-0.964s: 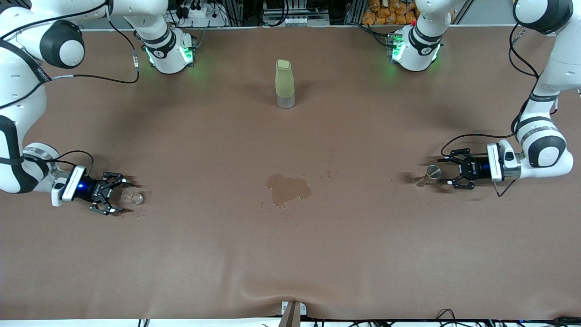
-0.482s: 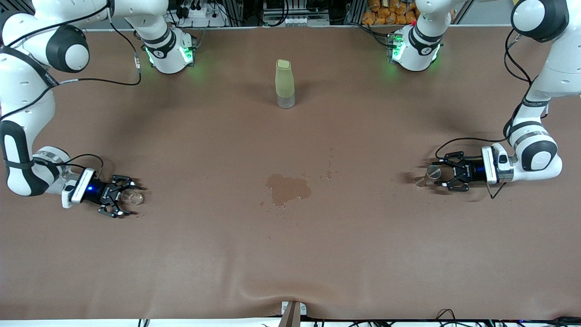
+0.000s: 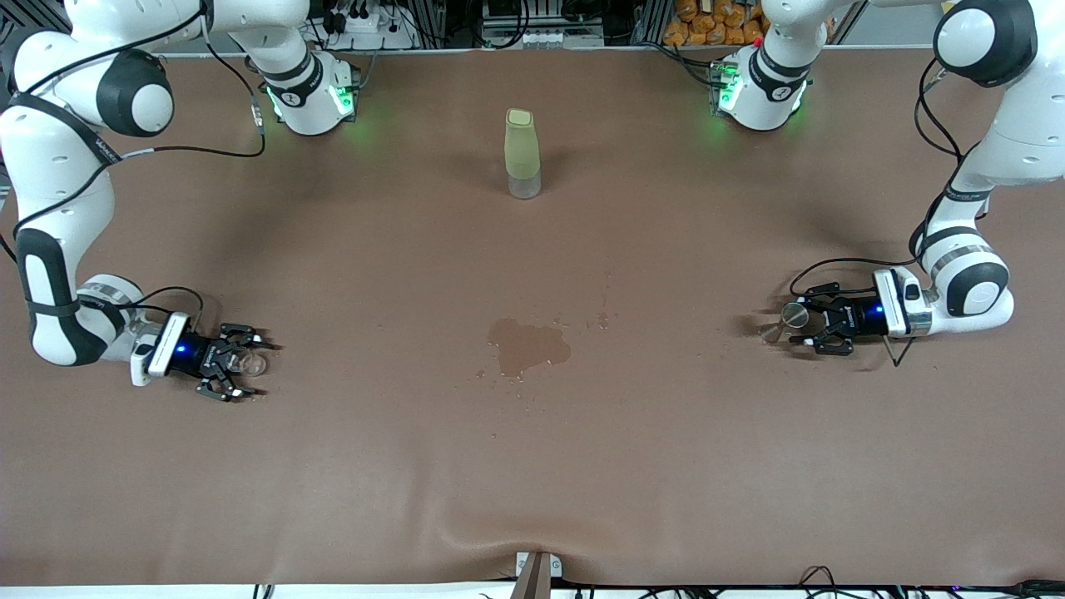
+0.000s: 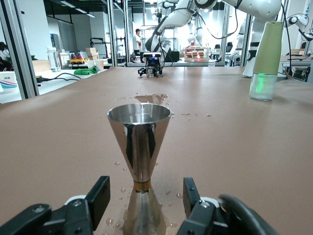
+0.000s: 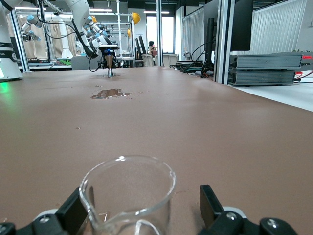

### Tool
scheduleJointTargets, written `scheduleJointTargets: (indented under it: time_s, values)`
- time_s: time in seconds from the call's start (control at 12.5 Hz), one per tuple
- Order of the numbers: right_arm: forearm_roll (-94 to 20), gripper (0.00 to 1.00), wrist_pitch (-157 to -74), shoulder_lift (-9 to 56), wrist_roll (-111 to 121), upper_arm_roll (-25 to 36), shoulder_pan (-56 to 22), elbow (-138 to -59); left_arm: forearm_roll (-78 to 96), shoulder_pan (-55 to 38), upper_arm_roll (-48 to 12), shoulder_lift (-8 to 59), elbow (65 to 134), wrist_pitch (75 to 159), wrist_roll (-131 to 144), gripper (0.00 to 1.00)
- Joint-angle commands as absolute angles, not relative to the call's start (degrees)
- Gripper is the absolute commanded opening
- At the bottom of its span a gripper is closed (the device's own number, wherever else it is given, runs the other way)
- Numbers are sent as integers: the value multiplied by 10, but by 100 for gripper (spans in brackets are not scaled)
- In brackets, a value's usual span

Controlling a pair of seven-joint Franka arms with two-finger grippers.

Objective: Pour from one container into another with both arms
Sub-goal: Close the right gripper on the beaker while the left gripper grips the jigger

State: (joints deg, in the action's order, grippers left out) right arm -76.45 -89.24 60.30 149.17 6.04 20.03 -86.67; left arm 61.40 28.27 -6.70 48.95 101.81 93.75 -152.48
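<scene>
The small glass cup [image 3: 248,359] stands on the brown worktop [image 3: 532,466] toward the right arm's end, between the two fingers of the right gripper [image 3: 235,373], which lies low and level with it. In the right wrist view the cup [image 5: 128,193] sits in the gap with space showing on the right, and the fingers [image 5: 211,203] stand wide and do not touch it: the gripper is open around the cup.

Toward the left arm's end, the steel jigger [image 3: 793,317] stands upright on the worktop between the fingers of the left gripper [image 3: 805,326]. In the left wrist view the jigger [image 4: 139,147] has both fingers [image 4: 98,196] flanking its narrow waist with gaps on each side; the gripper is open and grips nothing.

The lower part of each vessel is cut off at the edge of its wrist view. The cup's clear wall is hard to make out in the front view.

The jigger is two polished cones joined at a thin band, mirror-bright. Droplets lie around its foot. A wet puddle [image 3: 527,345] darkens the middle of the worktop. A tall pale-green bottle [image 3: 522,153] with a clear base stands near the edge by the arm bases.
</scene>
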Motion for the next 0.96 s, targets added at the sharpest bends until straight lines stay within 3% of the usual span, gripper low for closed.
scheduleJointTargets:
  time_s: [0.0,0.24,0.32,0.64,0.88]
  values:
    - [-779,100,-889,617,1496,62,198,-857,627,287,-69,503,1006,919,-1539,68]
    - [-779,97,-889,621,1496,62,198,-856,635,286,-69,505,1006,915,-1539,68]
    - [-779,66,-889,621,1496,62,198,-856,635,286,-69,508,1006,915,-1539,68]
    - [-779,4,-889,622,1496,62,198,-856,643,283,-69,516,1002,916,-1540,66]
    - [-779,0,-889,623,1496,62,198,-856,644,282,-71,518,1001,915,-1539,64]
